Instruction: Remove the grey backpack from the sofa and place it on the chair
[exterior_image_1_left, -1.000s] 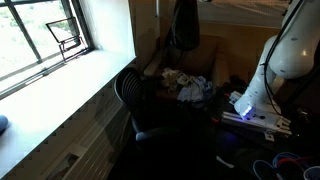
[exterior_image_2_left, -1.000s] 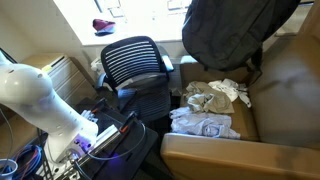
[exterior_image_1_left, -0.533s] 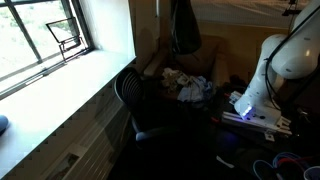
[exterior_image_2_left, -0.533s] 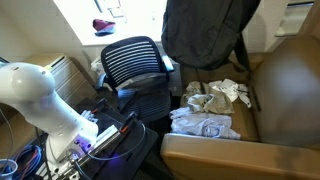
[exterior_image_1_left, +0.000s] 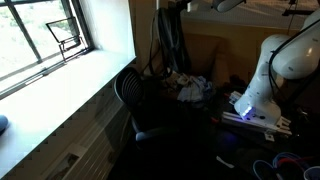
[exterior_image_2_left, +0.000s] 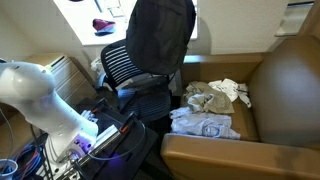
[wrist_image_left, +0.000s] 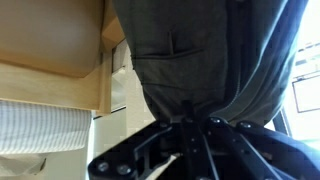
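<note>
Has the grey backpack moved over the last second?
Yes. In an exterior view the backpack has shifted from above the sofa toward the chair.

You will find the grey backpack (exterior_image_2_left: 160, 40) hanging upright in the air, dark and slack, clear of the brown sofa (exterior_image_2_left: 285, 90). In one exterior view it hangs above the black mesh-backed chair (exterior_image_2_left: 118, 68), covering part of the backrest, not resting on the seat.
</note>
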